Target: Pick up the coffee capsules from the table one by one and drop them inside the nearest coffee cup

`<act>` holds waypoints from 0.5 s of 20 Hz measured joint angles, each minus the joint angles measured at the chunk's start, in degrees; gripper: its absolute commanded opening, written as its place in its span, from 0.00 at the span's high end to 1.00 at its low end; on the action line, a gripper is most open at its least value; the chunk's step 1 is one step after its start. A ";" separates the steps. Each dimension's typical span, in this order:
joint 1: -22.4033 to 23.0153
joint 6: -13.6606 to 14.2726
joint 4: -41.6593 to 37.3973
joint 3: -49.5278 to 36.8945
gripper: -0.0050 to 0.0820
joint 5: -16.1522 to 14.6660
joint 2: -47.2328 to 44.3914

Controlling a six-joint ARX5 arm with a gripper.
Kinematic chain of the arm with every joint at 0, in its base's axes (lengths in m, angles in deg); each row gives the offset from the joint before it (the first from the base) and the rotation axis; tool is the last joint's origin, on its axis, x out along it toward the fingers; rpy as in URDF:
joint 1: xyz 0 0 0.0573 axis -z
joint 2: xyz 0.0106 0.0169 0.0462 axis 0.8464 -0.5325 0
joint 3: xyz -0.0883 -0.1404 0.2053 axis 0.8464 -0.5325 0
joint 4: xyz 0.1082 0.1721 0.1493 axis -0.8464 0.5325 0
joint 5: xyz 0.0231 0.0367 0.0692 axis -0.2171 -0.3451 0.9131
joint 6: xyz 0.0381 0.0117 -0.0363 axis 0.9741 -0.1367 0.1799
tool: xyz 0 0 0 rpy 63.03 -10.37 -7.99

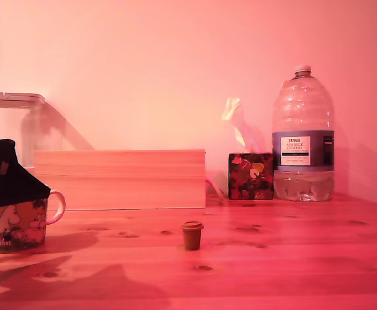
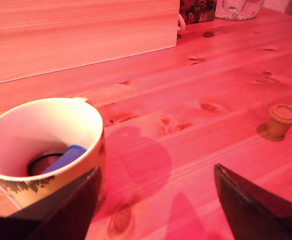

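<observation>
Sitting upright on the table (image 1: 292, 258), the coffee capsule (image 1: 192, 235) has its wide flat rim up and narrow end down, long axis vertical. Small tapered pod, brownish-olive, matte. It's on open wood near the middle of the exterior view, well apart from the coffee cup (image 1: 17, 223) at that view's left edge.

Cup: ceramic, loop handle toward the exterior view's right, yellowish-green print with a white cartoon figure. Its top is hidden in the exterior view by a dark mass of the arm above it. Wrist view shows the pale interior (image 2: 41, 135) with a dark ring-shaped item and a blue object at the bottom; can't tell what either is.

Gripper (image 2: 156, 200): two dark fingers (image 2: 246, 200) spread wide with bare table between them, holding nothing. One finger is just beside the cup wall; contact unclear. Finger bases are cut off by the frame edge.

Table: wood planks, visible grain, dark knots, everything tinted red by the lighting.

Behind: pale plain wooden box (image 1: 121, 179) lying long-side across, a floral-patterned tissue box (image 1: 250, 175) with a tissue sticking up, and a large clear water bottle (image 1: 303, 139) with a blue label; text mostly unreadable.
</observation>
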 measured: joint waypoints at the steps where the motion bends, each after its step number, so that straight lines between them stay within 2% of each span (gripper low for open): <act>1: -0.04 -0.02 0.39 0.00 0.23 0.02 0.09; 7: -0.04 -0.04 0.85 0.00 0.23 0.17 0.09; 8: -0.04 -0.02 0.85 0.00 0.25 0.17 0.09; 10: -0.02 -0.04 0.85 0.00 0.42 -0.09 0.09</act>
